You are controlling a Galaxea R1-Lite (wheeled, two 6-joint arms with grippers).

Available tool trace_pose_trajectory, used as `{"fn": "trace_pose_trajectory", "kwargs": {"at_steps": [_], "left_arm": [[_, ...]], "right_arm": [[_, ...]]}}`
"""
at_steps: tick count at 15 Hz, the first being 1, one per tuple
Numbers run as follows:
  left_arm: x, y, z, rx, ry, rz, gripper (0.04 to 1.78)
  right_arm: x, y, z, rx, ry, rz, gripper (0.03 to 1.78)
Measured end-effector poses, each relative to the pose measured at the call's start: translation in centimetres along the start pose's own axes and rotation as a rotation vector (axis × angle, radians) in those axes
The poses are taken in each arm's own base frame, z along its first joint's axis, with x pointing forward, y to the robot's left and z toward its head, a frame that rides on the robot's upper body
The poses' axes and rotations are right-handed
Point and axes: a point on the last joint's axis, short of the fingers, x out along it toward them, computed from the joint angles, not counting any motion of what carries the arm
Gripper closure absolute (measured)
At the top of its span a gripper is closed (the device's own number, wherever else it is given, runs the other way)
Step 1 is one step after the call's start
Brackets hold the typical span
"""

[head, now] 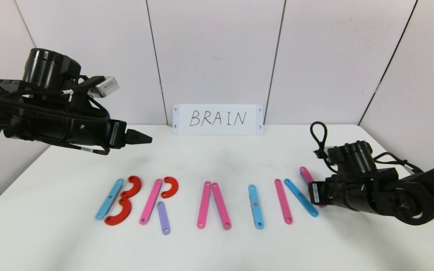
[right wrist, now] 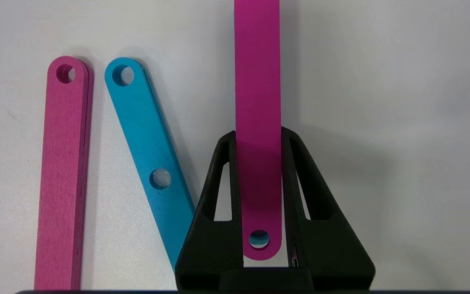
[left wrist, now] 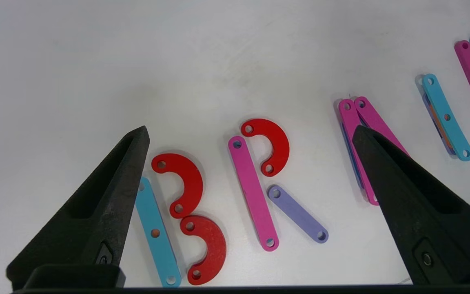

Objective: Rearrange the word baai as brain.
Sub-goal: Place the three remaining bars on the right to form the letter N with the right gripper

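White table (head: 217, 248), pale panelled walls (head: 217, 49)

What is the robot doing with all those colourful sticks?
It is spelling BRAIN, copying the white card at the back of the table. B, R, A and I are laid out. The right gripper is shut on a pink strip, the last stroke of the N, beside the blue strip and another pink one. The left gripper hangs open above the B and R, holding nothing.
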Motion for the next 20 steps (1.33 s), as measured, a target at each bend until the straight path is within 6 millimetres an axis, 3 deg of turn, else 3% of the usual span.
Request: {"fn": "trace_pose_trajectory", "kwargs": {"at_steps": [7,20], "left_arm": [[0.0,0.0,0.0,0.000,0.000,0.000,0.08],[0.1,-0.1,0.0,0.001,0.003,-0.003,0.08]], "right_arm": [[-1.1,0.5,-0.9,0.015,0.012,0.024,1.51],[-1.4,0.7,-1.2,0.044,0.014,0.022,1.51]]}}
